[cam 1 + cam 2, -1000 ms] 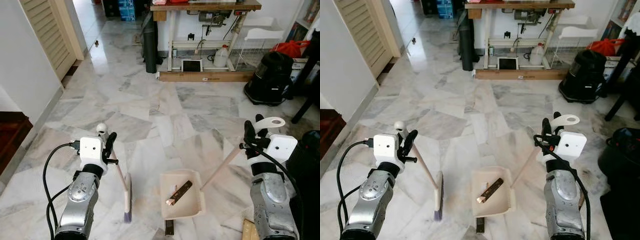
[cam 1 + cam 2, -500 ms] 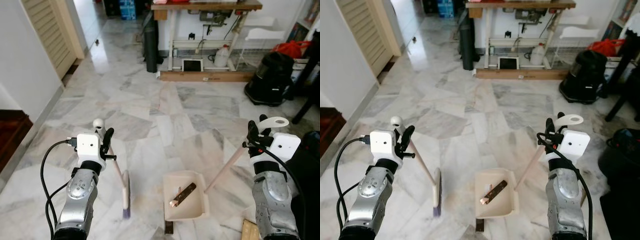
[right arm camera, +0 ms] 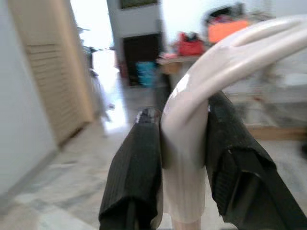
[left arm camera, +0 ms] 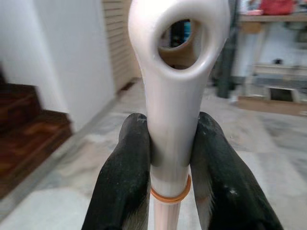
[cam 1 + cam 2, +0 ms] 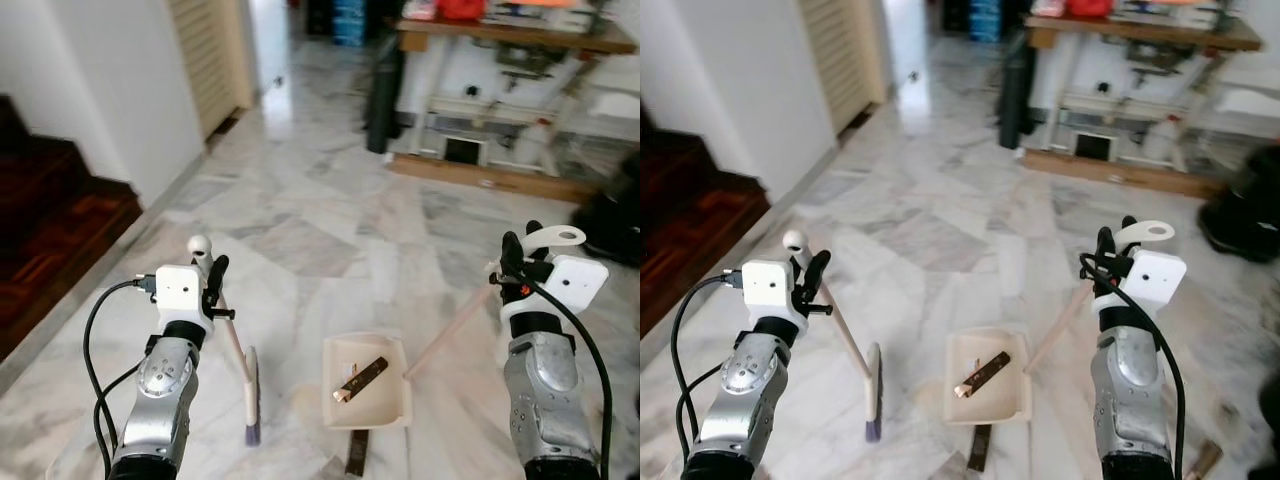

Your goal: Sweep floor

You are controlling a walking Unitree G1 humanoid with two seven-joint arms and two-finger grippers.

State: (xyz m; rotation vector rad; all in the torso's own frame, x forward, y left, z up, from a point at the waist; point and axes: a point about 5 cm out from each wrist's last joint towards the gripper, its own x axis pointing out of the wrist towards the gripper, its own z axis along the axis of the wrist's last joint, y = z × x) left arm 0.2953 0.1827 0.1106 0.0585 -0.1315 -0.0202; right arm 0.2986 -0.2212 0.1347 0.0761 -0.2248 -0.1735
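My left gripper [image 5: 213, 277] is shut on the pale handle of a small broom [image 5: 237, 356], whose bristle head [image 5: 252, 404] rests on the marble floor. In the left wrist view both black fingers [image 4: 125, 172] clamp the handle below its loop. My right gripper [image 5: 511, 262] is shut on the long handle [image 5: 450, 329] of a cream dustpan [image 5: 368, 381] that lies on the floor between my arms. A brown strip of debris [image 5: 360, 378] lies inside the pan. Another dark piece [image 5: 357, 452] lies on the floor just before the pan.
A dark wooden stair [image 5: 45, 215] rises at the left beside a white wall. Ahead stand a louvred door [image 5: 212, 55], a black cylinder [image 5: 381, 95] and a workbench [image 5: 505, 60] with clutter beneath. A dark bulky object [image 5: 612, 205] sits at the far right.
The whole view has swung, so the stair at the left now fills more of the picture and the bench sits farther right. Both grippers keep their hold; broom and dustpan stay between my arms.
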